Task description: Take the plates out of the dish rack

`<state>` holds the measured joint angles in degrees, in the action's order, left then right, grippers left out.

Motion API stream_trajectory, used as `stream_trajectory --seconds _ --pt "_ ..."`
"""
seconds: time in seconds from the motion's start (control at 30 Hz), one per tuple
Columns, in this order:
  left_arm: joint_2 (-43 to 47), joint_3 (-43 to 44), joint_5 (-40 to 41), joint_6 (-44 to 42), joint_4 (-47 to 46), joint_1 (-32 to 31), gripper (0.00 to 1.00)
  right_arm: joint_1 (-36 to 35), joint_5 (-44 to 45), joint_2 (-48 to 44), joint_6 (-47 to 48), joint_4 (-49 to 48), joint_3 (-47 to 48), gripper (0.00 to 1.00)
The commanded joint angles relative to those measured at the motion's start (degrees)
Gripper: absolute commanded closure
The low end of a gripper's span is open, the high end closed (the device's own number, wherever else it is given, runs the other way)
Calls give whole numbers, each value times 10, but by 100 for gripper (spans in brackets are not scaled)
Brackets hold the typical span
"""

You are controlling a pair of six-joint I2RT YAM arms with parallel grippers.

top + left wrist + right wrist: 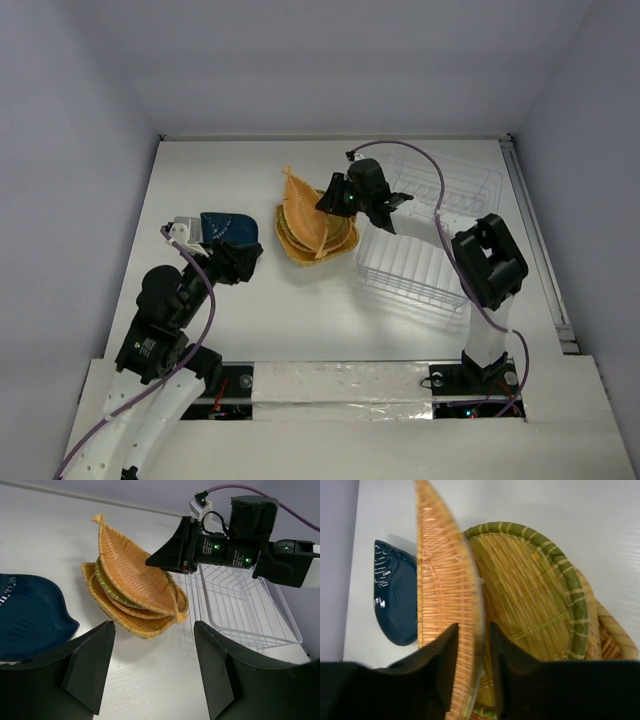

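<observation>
I reckon this pointed woven plate point(445, 580) is light, stiff and grippy, so my right claw point(472, 630) pinching its thin rim suits it, tilted over the stack point(540, 595) mid-frame, left of the dish rack point(420, 265); left claw point(154, 630) sits spread.

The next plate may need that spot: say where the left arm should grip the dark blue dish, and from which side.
Probably the rim of the dark blue dish nearest the left gripper, coming from above. It lies flat and shallow on the table, so only its thin raised edge offers a pinch, one finger inside and one outside.
</observation>
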<state>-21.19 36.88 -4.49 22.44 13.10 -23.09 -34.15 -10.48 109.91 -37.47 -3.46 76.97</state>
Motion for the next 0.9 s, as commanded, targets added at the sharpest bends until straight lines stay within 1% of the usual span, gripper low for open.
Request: stream_trajectory --seconds 0.0,0.03,0.07,0.17,0.2,0.23,0.27,0.33,0.4,0.47,0.5,0.53,0.57,0.6,0.67,0.7,0.73,0.77,0.8,0.83,0.87 --pt "-6 6 -7 2 -23 3 39 0 19 -15 4 -17 1 58" --pt "-8 6 -7 2 -22 3 38 0 26 -22 6 -12 -5 51" --pt "-8 6 -7 2 -22 3 38 0 36 -29 6 -11 -9 38" --pt "-9 6 -10 2 -24 3 34 0 58 -64 18 -2 -24 20" --pt "-8 6 -9 2 -23 3 33 0 63 -73 26 0 -25 10" --pt "-7 6 -8 2 -24 3 32 0 65 -84 30 4 -28 7" --pt "-7 8 -7 2 -23 3 31 -5 70 -107 33 11 -31 2" --pt "-5 10 -6 1 -23 3 29 -10 79 -134 43 20 -35 0" --pt "0 13 1 -2 -24 3 26 -23 113 -190 54 46 -37 0" --pt "4 23 4 -3 -23 3 23 -56 186 -238 70 75 -36 0" --pt "2 28 7 -5 -24 3 22 -64 200 -285 83 82 -33 0" --pt "2 34 8 -7 -24 3 19 -72 211 -310 90 86 -36 0" --pt "-2 49 10 -7 -22 3 18 -79 223 -336 97 82 -43 0" --pt "-3 58 13 -6 -21 3 16 -86 228 -393 109 77 -52 0" --pt "-10 88 15 -6 -24 3 15 -87 228 -453 115 52 -95 0" --pt "-12 97 19 -7 -26 3 15 -87 230 -521 118 43 -112 2" --pt "-17 107 25 -7 -27 3 14 -87 230 -558 120 4 -156 5" --pt "-17 115 29 -7 -32 3 14 -87 231 -595 122 -15 -181 10" --pt "-16 129 39 -7 -36 3 14 -87 231 -632 123 -33 -206 45" --pt "-11 135 40 -8 -42 3 13 -87 235 -665 122 -48 -227 73" --pt "-9 137 45 -10 -54 3 13 -87 249 -721 120 -56 -257 92"
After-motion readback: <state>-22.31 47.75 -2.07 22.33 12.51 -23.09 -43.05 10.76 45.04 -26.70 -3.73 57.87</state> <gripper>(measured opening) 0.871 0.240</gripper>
